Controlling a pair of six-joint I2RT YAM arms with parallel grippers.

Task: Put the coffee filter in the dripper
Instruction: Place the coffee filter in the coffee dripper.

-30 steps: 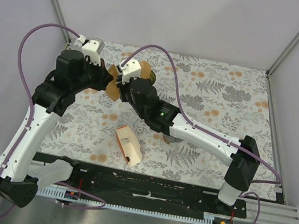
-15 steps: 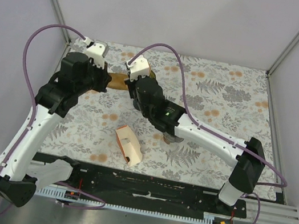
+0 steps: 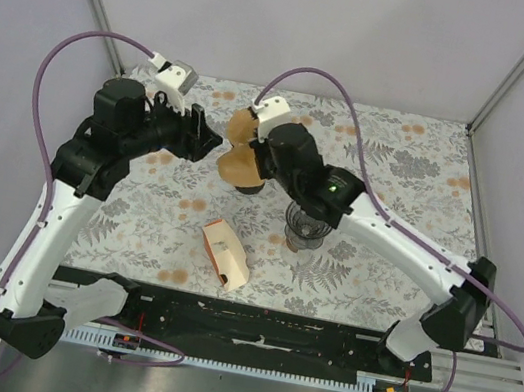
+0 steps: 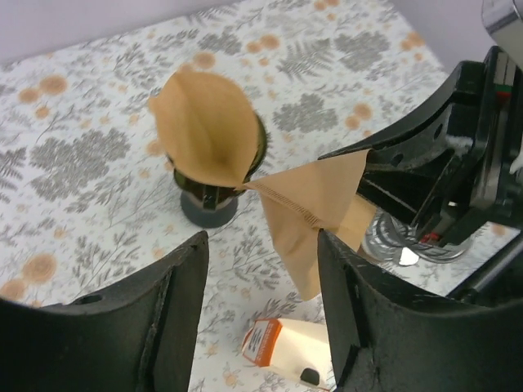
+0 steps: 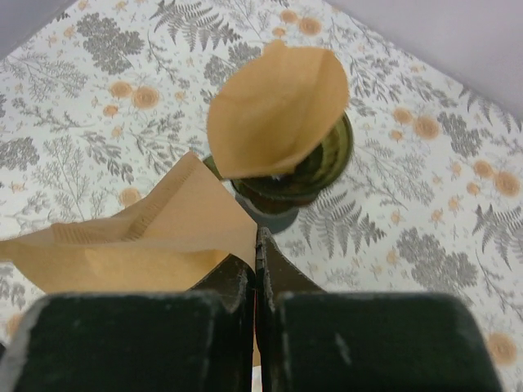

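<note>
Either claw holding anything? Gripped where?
The right claw is shut on a folded coffee filter, pinching it at one edge. The left claw is open and holds nothing.

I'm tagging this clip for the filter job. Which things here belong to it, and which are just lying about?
Belongs to the job: dripper; paper filter standing in a separate holder; folded filter pinched in the right hand; open left hand.
Just lying about: small carton.

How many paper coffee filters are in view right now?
2. The upright filter sits in the filter holder. The second filter is pinched in the right gripper, beside the holder. The arms may hide others.
</note>
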